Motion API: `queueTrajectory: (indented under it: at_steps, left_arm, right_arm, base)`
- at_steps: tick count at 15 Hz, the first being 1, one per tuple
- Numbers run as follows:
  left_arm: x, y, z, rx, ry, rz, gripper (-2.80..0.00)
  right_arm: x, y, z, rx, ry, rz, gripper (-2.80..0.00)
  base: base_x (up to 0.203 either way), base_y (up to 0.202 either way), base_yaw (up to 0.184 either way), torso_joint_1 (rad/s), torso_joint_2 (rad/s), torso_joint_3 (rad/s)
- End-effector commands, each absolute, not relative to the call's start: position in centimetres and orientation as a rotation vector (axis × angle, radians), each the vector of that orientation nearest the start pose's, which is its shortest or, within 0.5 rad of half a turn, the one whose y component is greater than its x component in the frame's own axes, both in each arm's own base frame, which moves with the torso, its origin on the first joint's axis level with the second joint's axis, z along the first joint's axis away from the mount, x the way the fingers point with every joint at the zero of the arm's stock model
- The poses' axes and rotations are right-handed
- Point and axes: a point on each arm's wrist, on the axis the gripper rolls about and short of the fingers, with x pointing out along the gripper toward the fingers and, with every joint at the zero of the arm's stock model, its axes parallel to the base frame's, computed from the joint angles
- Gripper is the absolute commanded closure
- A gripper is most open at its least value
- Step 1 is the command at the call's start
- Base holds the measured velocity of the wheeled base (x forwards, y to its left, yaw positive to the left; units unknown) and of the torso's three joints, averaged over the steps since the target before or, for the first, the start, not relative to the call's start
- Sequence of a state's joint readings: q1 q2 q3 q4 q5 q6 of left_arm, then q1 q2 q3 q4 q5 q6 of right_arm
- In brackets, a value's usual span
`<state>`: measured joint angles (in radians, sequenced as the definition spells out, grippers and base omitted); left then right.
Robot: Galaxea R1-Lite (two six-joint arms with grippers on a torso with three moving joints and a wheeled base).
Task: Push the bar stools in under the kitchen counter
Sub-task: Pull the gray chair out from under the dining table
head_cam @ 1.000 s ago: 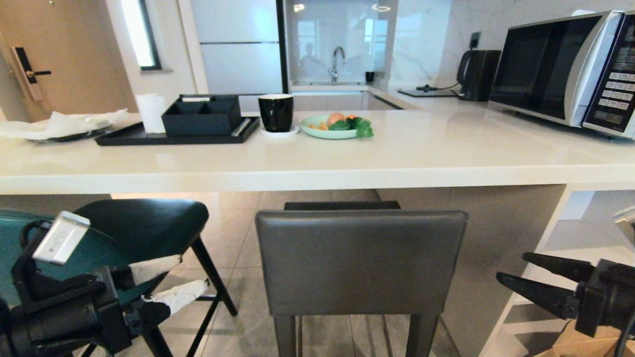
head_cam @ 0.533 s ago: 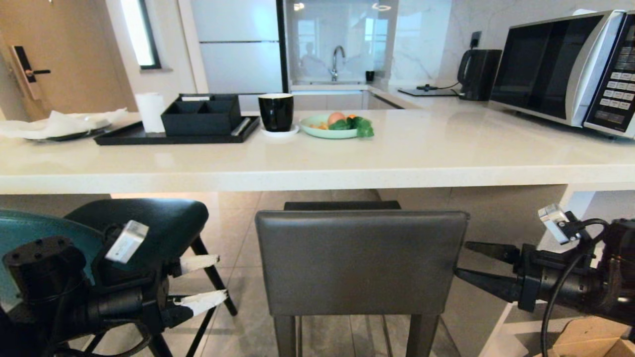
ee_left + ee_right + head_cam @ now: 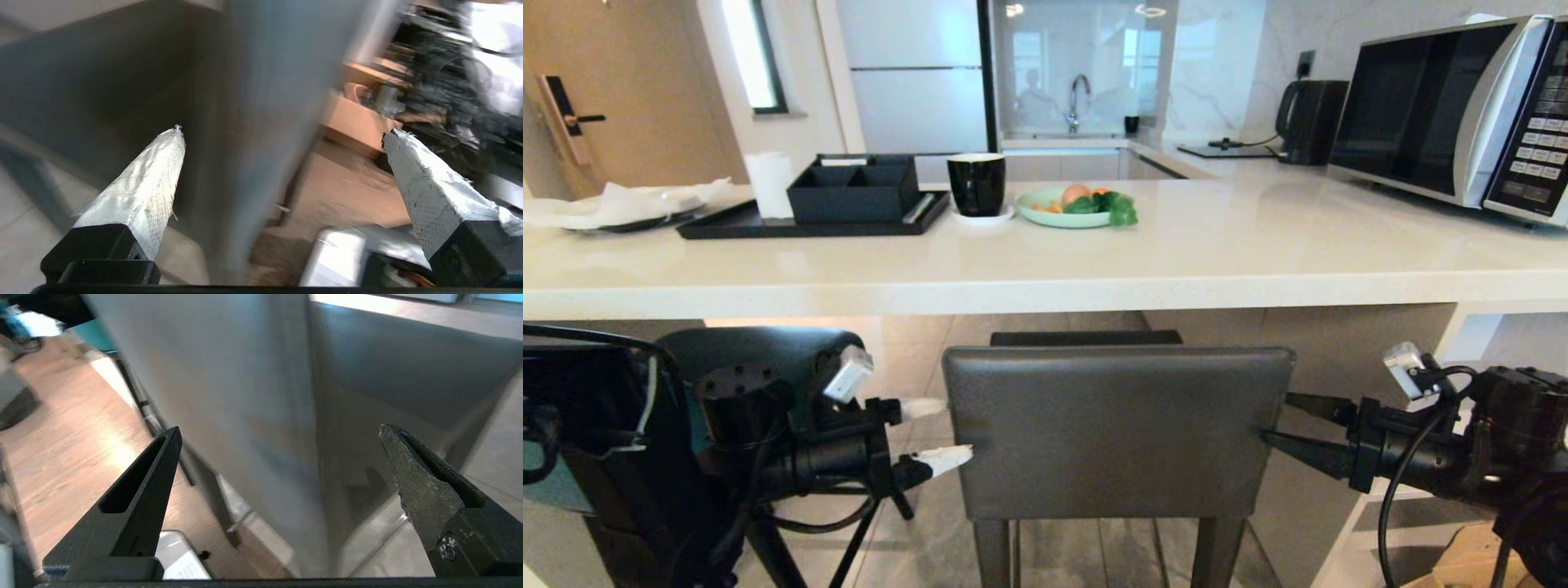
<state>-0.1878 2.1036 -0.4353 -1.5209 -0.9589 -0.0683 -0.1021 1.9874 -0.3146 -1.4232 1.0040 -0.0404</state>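
The left gripper is held out level at the left edge of the grey stool's square back, with its two white-wrapped fingers spread wide apart. In the left wrist view that edge of the back is seen standing between the two fingers, and nothing is pinched. The right gripper is held out level at the right edge of the same back, and its two black fingers are spread wide apart too, with the back's edge seen between them in the right wrist view. Whether the tips touch the leather cannot be told. The grey stool is placed in front of the kitchen counter, with its seat just under the thick white top and its back still out in front. The teal stool is seen to the left, mostly hidden behind the left arm, with its dark seat near the counter's edge. On the counter top a black tray, a black cup, a green plate of food and a microwave are laid out.
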Motion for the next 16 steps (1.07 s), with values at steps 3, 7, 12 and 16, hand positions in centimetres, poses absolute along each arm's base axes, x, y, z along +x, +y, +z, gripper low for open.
queueTrajectory:
  at_steps: [3, 7, 12, 16]
  left_arm:
    - [31.3, -8.0, 5.6, -0.126, 0.172, -1.145, -2.8]
    - [31.6, -9.7, 5.5, -0.124, 0.164, -1.199, -2.8]
    - [31.7, -11.4, 5.7, -0.116, 0.149, -1.253, -2.8]
    - [31.9, -11.5, 5.5, -0.111, 0.145, -1.252, -2.8]
  right_arm:
    - [27.5, -1.8, 6.7, 0.099, 0.191, 0.88, -2.8]
    - [27.9, -2.3, 6.7, 0.092, 0.177, 0.863, -2.8]
    - [29.8, 0.3, 5.6, 0.091, 0.184, 0.992, -2.8]
    - [30.6, 1.9, 4.7, 0.106, 0.195, 1.126, -2.8]
  base:
    - [0.0, 0.0, 0.0, 0.0, 0.0, 0.0]
    - [0.0, 0.0, 0.0, 0.0, 0.0, 0.0]
    - [0.0, 0.0, 0.0, 0.0, 0.0, 0.0]
    - [0.0, 0.0, 0.0, 0.0, 0.0, 0.0]
